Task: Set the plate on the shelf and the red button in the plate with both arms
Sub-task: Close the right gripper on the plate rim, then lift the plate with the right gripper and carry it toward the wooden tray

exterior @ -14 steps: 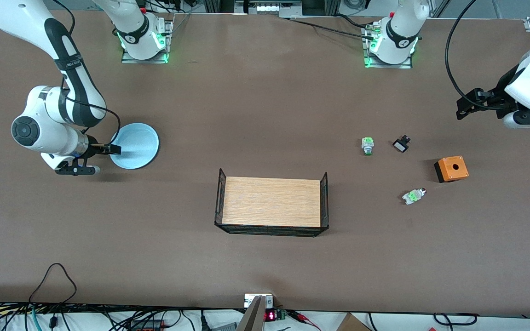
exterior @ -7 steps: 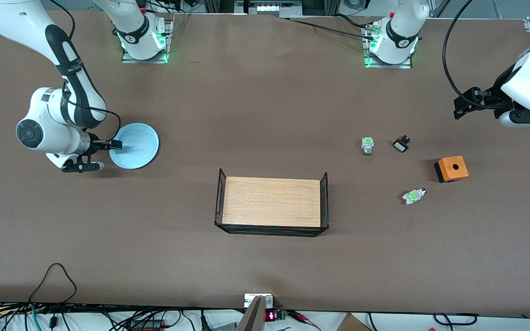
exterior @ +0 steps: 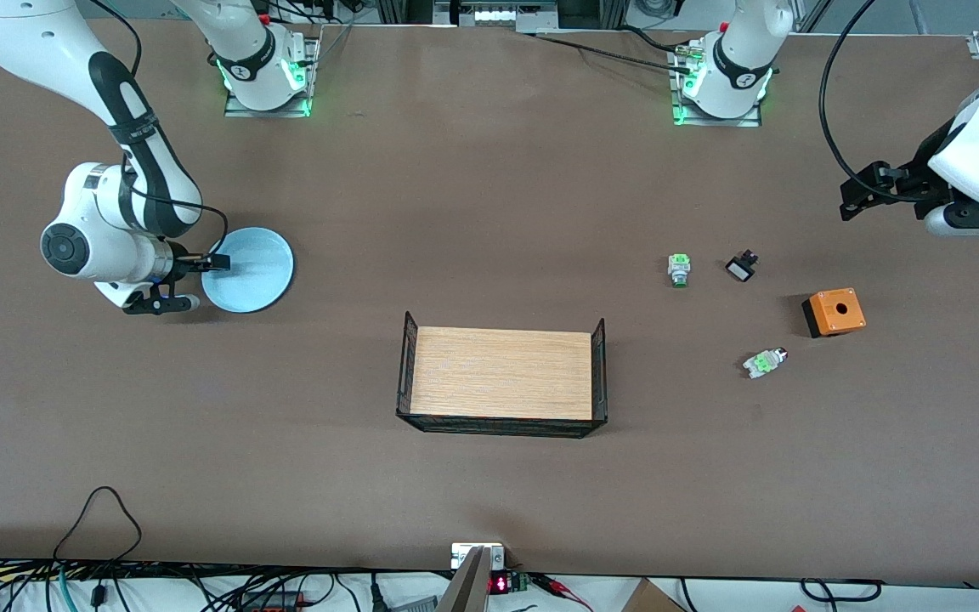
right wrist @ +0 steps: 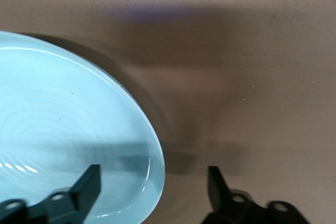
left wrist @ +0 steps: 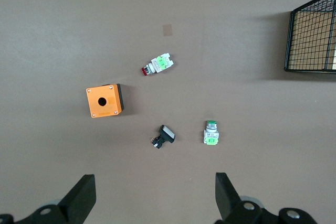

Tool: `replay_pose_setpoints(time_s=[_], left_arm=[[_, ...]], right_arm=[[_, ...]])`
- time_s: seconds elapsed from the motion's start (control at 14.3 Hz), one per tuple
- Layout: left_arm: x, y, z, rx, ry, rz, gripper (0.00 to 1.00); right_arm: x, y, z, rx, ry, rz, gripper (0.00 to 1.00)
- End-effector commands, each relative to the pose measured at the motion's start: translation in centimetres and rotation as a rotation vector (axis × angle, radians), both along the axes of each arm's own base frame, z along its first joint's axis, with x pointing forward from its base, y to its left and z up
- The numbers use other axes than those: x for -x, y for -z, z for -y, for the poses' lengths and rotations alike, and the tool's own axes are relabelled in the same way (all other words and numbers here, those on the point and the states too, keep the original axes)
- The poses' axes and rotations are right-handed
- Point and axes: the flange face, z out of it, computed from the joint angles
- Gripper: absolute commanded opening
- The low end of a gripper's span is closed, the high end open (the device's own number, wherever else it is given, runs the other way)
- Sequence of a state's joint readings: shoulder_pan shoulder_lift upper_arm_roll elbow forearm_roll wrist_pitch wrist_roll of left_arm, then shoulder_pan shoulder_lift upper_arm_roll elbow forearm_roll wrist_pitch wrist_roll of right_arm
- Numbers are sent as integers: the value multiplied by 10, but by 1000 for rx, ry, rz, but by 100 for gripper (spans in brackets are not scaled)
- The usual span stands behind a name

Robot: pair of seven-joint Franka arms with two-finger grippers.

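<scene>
Right gripper (exterior: 216, 263), fingers spread, now straddling plate (exterior: 253, 270) rim, frame left; shifted up-right since earlier. Grasp imminent. Left gripper (exterior: 850, 201) spread, waiting upper right; red button (exterior: 765, 362) untouched, lower right.

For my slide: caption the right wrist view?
Right pincer open astride the pale blue plate's rim, one finger over it, one outside.

Brown table (exterior: 489, 212); cables (exterior: 99, 586), perhaps floor, at its edge.
</scene>
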State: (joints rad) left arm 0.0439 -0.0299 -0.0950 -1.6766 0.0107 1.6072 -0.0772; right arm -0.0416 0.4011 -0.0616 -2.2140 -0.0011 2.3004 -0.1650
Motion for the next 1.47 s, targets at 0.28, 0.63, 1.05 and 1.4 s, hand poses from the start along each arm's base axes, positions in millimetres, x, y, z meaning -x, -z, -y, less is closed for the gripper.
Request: replay_pose_setpoints(time_s=[0.28, 0.63, 1.05, 1.4], left_arm=[[0, -6, -1, 10, 1, -2, 100], [0, -6, 0, 8, 1, -2, 100], [0, -6, -1, 6, 0, -4, 100], [0, -6, -1, 6, -1, -7, 100]], right_arm=[[-1, 1, 1, -13, 5, 2, 10], [-5, -4, -8, -12, -5, 11, 0], [-27, -63, -16, -78, 65, -12, 0], [-58, -160, -29, -93, 51, 12, 0]])
